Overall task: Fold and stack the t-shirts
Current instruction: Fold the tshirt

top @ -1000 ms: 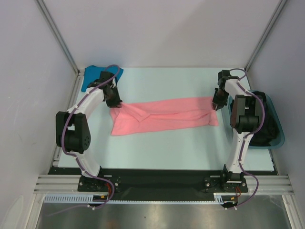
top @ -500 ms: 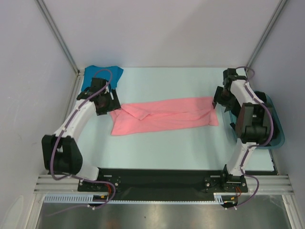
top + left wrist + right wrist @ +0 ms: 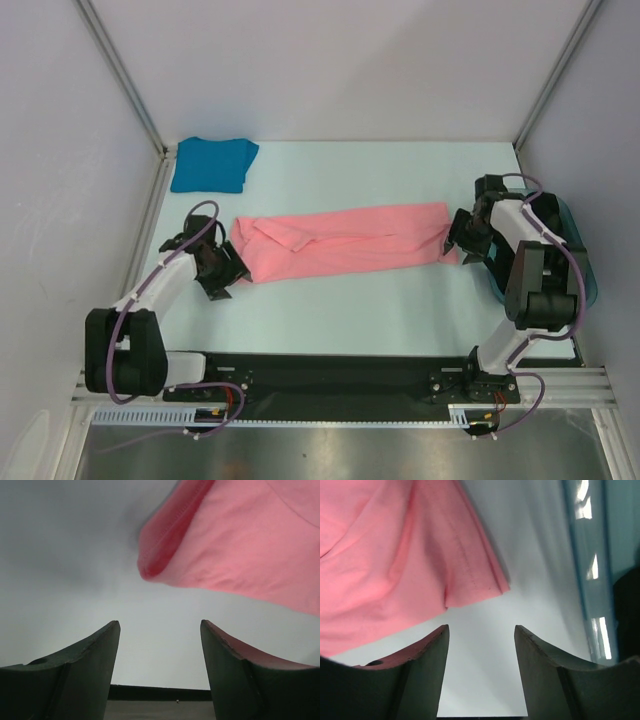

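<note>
Top external view, read with the two wrist views: we see the salmon pink t-shirt (image 3: 345, 240) lying as a long folded band across the middle of the table (image 3: 350, 315), running left to right between the two grippers. The left gripper (image 3: 225, 272) sits low at the band's near-left corner, just beside the cloth. From the left wrist camera we find its fingers (image 3: 75, 670) spread wide with only bare table between them. The shirt's rounded, hemmed corner lies ahead of the tips, toward the left-hand finger, and touches neither. The right gripper (image 3: 456, 238) sits at the band's right end. From the right wrist camera we find its fingers (image 3: 405, 675) a little less wide apart and holding nothing, with the shirt's stitched corner just ahead of the tips and mostly to the left. The teal-blue t-shirt (image 3: 212, 164) lies folded at the far-left corner of the table, well apart from both grippers and from the pink band. A translucent teal tub (image 3: 590, 285) stands at the table's right edge, just beside the right arm, and its wall runs near the right gripper. We note bare table on the near side of the band and again on its far side. The left arm lies near the table's left edge.
</note>
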Robot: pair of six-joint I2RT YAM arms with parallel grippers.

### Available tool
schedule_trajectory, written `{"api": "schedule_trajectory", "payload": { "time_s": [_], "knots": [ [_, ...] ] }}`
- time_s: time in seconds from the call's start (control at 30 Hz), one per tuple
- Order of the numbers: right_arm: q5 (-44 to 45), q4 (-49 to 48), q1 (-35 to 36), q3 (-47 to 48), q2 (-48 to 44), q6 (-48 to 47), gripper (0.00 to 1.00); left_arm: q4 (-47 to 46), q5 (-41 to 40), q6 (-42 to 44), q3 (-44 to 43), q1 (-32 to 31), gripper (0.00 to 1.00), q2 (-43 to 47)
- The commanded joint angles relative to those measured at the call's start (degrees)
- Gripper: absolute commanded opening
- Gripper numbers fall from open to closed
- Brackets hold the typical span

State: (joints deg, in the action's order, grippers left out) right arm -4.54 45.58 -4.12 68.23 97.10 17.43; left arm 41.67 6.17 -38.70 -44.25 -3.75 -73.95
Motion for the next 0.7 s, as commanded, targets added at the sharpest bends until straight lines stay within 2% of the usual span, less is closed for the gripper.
{"api": "schedule_trajectory", "payload": {
  "time_s": [0.0, 0.23, 0.57, 0.63, 0.67],
  "knots": [
    [-3.19, -4.09, -2.12, -2.30, -1.03, 1.29, 0.60, -3.87, 0.77, -3.05, 1.09, 2.95, 0.71, -1.02],
    [-2.59, -6.21, -3.09, -4.06, -0.33, 2.43, 0.60, -8.36, 3.76, -3.14, 3.12, 3.57, 0.68, -3.83],
    [-1.18, -8.05, -3.17, -5.21, 1.16, 2.00, 0.60, -10.46, 2.61, -2.87, 3.38, 3.57, 0.69, -6.38],
    [-0.48, -8.67, -3.09, -5.47, 1.16, 1.64, 0.61, -11.34, 2.97, -2.96, 3.73, 3.57, 0.66, -6.64],
    [-0.13, -8.84, -3.00, -5.39, 1.51, 1.55, 0.61, -11.70, 3.23, -2.88, 3.73, 3.57, 0.62, -6.90]
  ]
}}
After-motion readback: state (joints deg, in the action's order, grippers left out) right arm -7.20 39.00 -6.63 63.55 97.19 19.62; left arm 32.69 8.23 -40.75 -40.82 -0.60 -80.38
